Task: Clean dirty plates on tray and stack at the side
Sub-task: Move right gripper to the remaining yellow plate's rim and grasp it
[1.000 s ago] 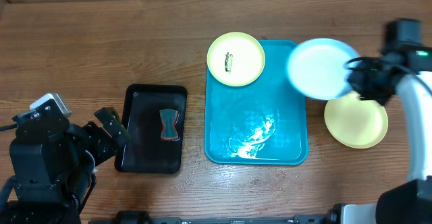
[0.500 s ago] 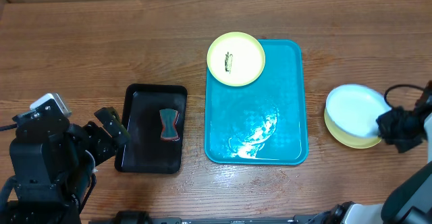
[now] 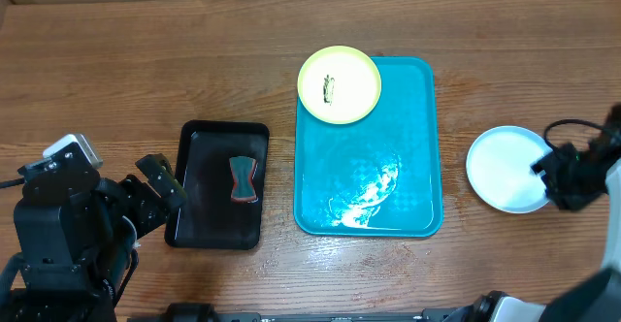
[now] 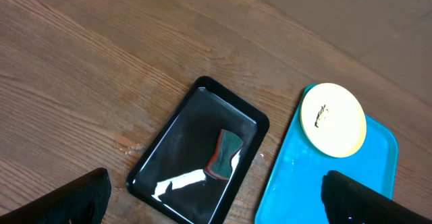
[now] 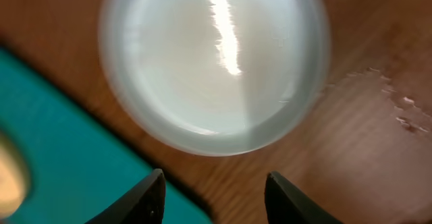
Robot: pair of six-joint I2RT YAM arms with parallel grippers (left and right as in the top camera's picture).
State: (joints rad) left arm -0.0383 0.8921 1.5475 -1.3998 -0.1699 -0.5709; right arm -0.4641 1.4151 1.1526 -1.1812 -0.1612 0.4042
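Note:
A pale yellow-green plate [image 3: 338,85] with a dark scribble at its centre lies on the far left corner of the turquoise tray [image 3: 369,167]. On the table to the tray's right lies a pale blue-white plate [image 3: 505,168], clean on top. My right gripper [image 3: 545,173] is at that plate's right edge. In the right wrist view the gripper [image 5: 217,200] is open with nothing between its fingers, just clear of the plate [image 5: 214,62]. My left gripper [image 4: 216,207] is open over the black tray [image 4: 196,150], holding nothing. The scribbled plate [image 4: 333,119] also shows in the left wrist view.
A small black tray [image 3: 220,183] left of the turquoise tray holds a red-and-green sponge [image 3: 244,179]. The left arm's body [image 3: 58,225] fills the front left corner. A wet sheen lies on the turquoise tray's middle.
The right gripper carried the pale blue-white plate down onto the yellow-green plate beside the tray, then opened and let it go. The left arm has not moved.

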